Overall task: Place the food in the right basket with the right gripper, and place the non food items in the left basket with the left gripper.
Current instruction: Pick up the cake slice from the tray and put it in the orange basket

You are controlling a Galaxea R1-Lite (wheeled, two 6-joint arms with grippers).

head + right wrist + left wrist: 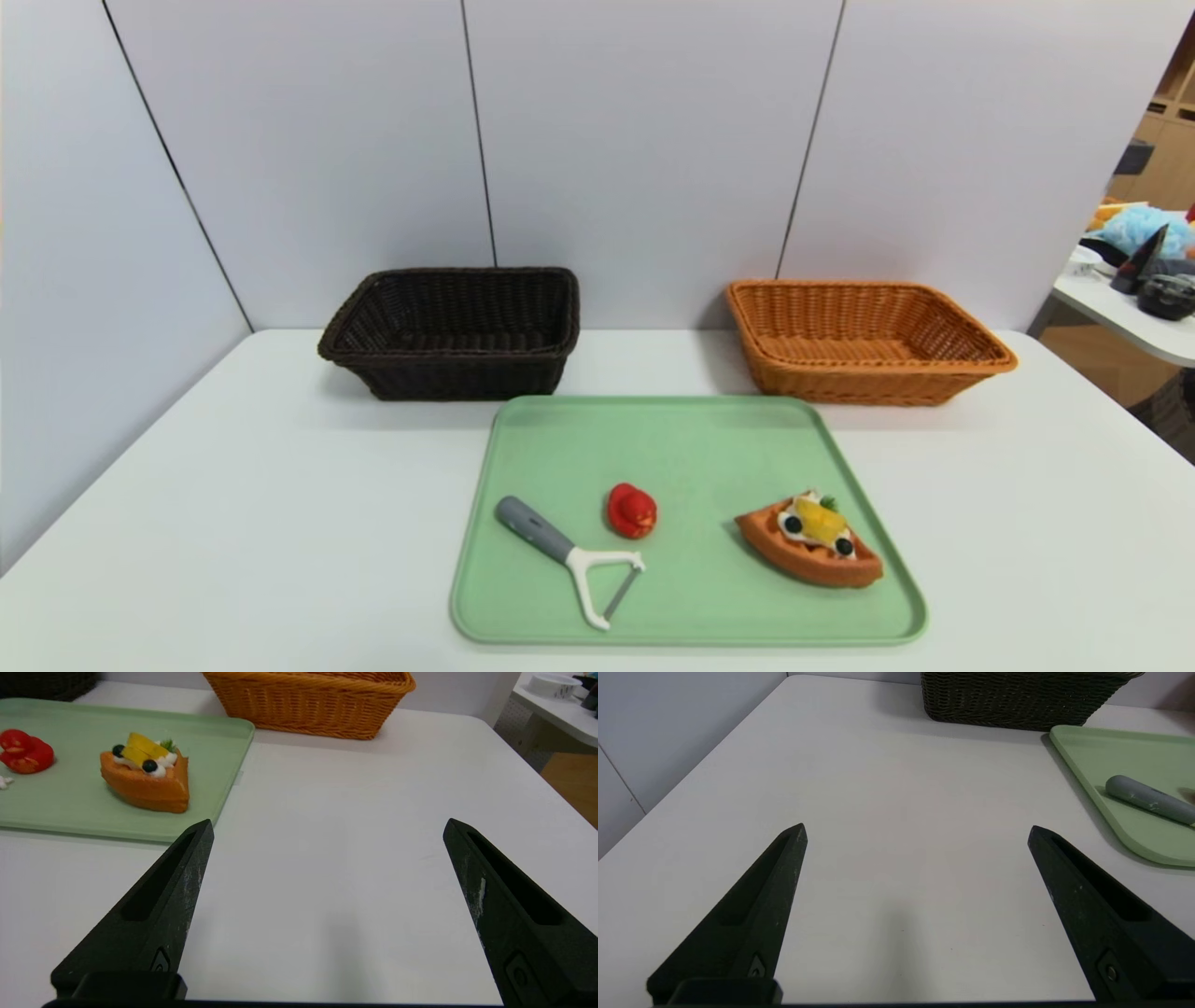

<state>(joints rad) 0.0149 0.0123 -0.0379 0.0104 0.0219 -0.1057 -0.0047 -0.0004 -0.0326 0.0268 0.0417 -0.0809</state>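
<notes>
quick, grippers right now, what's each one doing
left gripper: open, holding nothing, over bare white table.
right gripper: open, holding nothing, over the table.

The left end effector (917, 830) hangs over the bare white counter (887, 812), its two black fingers (756, 905) spread wide with nothing between them. Beyond stands the dark woven basket (1017, 700); beside it, a green tray (1134, 760) carries a peeler's grey handle (1146, 798).

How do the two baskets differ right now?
Colour: the left basket is dark brown, almost black; the right basket is orange-tan. Position: the dark one sits behind the tray's left corner, the orange one behind its right corner. Both are woven, rectangular and empty.
</notes>
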